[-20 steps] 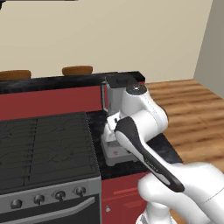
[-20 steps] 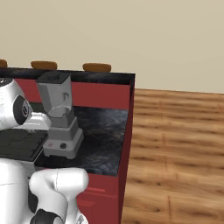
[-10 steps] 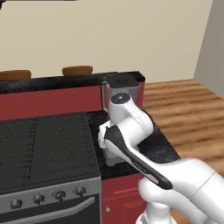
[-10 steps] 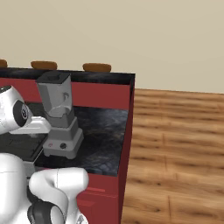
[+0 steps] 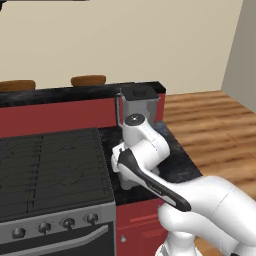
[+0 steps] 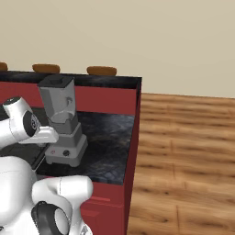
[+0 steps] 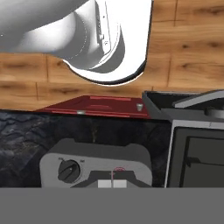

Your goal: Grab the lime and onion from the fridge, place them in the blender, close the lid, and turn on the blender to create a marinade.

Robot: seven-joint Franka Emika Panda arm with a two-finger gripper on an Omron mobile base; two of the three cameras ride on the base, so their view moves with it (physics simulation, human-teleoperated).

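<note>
Gripper (image 7: 112,183) clenched empty against blender (image 6: 62,126) base buttons at counter (image 6: 110,151) edge; switch-on step, press next

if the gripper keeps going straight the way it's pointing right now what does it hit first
Most likely the blender: in the hand view the shut gripper points at the front face of its boxy base, by a small red-ringed button just right of the dial. Depth is unclear; it may already touch.

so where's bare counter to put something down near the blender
Free: the dark counter between the blender and the counter's right edge, and the strip behind it up to the red back wall. Crowded: the blender's left, where the arm and stove close in.
</note>
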